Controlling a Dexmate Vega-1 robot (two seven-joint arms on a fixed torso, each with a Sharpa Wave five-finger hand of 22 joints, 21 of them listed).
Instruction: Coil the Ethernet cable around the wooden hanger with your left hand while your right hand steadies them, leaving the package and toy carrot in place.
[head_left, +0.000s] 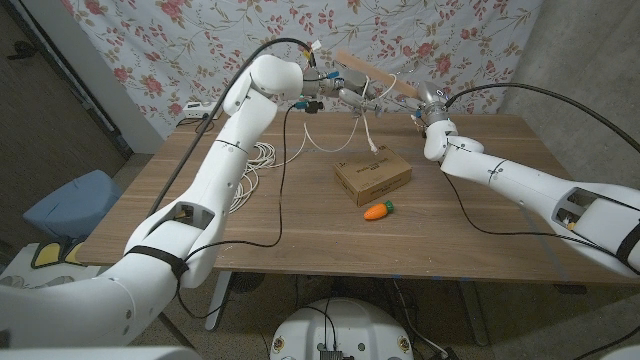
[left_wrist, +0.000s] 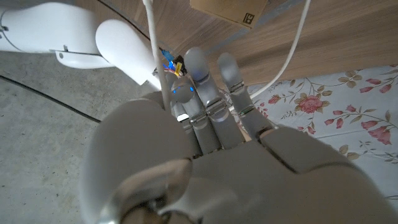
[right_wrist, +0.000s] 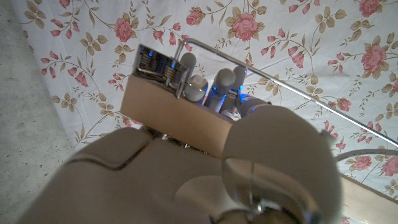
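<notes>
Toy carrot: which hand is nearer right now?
Right, by a little. The right hand holds the hanger up behind the table's far right part; the left hand is raised farther back to the left, beyond the package. The carrot lies in front of both.

The wooden hanger (head_left: 375, 78) was held in the air above the far edge of the table (head_left: 500, 240), spanning between the two hands: the left hand (head_left: 350, 98) at its left part, the right hand (head_left: 432, 103) at its right end. The Ethernet cable (head_left: 372, 130) hung from the left hand toward the package (head_left: 372, 176), which sat near the table's middle (slightly toward the far side). The toy carrot (head_left: 377, 211) lay just near of the package, apart from it. More of the cable lay looped on the table's left side, well left of the package.
</notes>
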